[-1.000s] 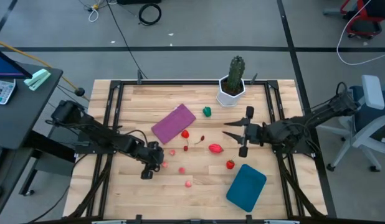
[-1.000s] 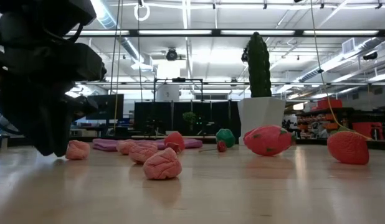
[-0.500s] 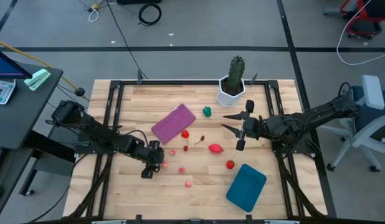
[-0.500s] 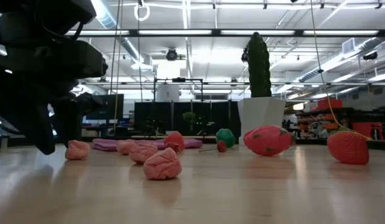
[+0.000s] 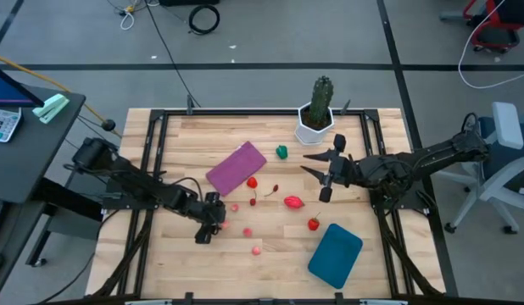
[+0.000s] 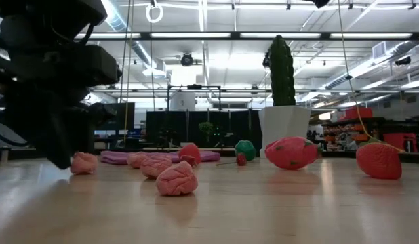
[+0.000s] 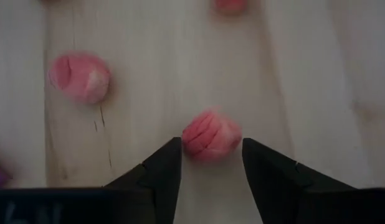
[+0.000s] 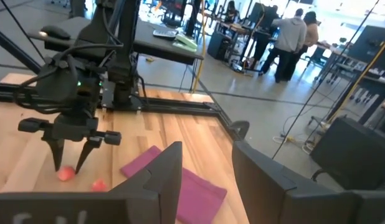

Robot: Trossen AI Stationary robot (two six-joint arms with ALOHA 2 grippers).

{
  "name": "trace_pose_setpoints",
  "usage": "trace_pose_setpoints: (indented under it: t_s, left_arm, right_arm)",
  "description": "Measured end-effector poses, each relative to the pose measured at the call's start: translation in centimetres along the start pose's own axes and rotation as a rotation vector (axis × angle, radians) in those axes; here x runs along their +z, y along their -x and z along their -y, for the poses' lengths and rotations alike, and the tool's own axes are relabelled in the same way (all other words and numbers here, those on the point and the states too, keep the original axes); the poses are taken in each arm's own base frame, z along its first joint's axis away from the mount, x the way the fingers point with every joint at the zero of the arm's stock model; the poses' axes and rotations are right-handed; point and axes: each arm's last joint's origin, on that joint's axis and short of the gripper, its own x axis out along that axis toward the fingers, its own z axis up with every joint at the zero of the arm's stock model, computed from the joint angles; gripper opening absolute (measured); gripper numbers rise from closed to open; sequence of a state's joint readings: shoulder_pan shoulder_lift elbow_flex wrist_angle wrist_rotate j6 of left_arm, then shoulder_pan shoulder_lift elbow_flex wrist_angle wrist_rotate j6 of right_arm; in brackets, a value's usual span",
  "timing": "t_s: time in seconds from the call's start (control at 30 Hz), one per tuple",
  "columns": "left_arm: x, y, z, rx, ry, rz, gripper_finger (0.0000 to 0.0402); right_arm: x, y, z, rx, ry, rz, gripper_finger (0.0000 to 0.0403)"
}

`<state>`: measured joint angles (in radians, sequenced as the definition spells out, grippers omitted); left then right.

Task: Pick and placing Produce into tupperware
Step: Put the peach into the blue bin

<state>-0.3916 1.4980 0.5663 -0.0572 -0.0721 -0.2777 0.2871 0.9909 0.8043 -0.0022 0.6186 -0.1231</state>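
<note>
My left gripper [image 5: 215, 226] points down at the table's left-middle, open. Its two fingers stand close on either side of a pink produce piece [image 7: 211, 135], which lies on the wood [image 5: 222, 224]. Other pink pieces [image 5: 247, 230] [image 5: 257, 249] [image 5: 235, 207], red pieces [image 5: 293, 202] [image 5: 314, 224] [image 5: 252, 182] and a green piece [image 5: 282, 152] lie scattered mid-table. The teal tupperware [image 5: 336, 255] sits near the near-right corner. My right gripper [image 5: 321, 174] hovers open above the table, right of the produce. My left gripper comes at the pink piece [image 7: 208, 140] from above, one finger [image 7: 164, 168] on each side of it. The piece fills the gap and rests on the table. I cannot tell whether the fingers touch it.
A flat purple rectangle [image 5: 236, 167] lies left of centre, toward the far edge. A tall green cactus in a white pot [image 5: 316, 114] stands at the far edge. Bare wood lies along the near edge. People [image 8: 292, 31] stand in the room beyond.
My right gripper has moved a little toward the table's left and far edges and has stayed open. My left gripper has crept slightly toward the right edge and opened wider over the pink piece, which has not moved.
</note>
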Motion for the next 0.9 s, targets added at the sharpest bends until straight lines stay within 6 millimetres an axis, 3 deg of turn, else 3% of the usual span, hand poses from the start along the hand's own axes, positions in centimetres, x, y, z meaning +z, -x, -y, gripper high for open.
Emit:
trace_pose_setpoints:
  t_s: [0.23,0.5,0.63,0.77,0.9]
  left_arm:
    - [0.0,-0.9,0.0,0.021,0.025,0.005,0.0138]
    - [1.1,-0.6,0.4,0.006,0.014,0.072,0.0022]
    - [4.2,0.4,2.1,-0.035,-0.079,0.180,0.0016]
    - [8.9,2.6,4.2,-0.021,-0.245,0.349,0.0013]
    - [13.5,3.6,4.9,0.006,-0.337,0.452,0.0013]
  right_arm:
    - [-0.2,0.0,0.0,0.002,-0.013,-0.019,0.0149]
    - [-0.3,0.0,0.0,0.002,-0.010,-0.023,0.0149]
    - [-0.3,0.0,0.0,0.002,-0.011,-0.023,0.0149]
    - [-0.3,0.0,0.0,0.002,-0.011,-0.023,0.0148]
    - [-0.3,0.0,0.1,-0.002,-0.012,-0.024,0.0148]
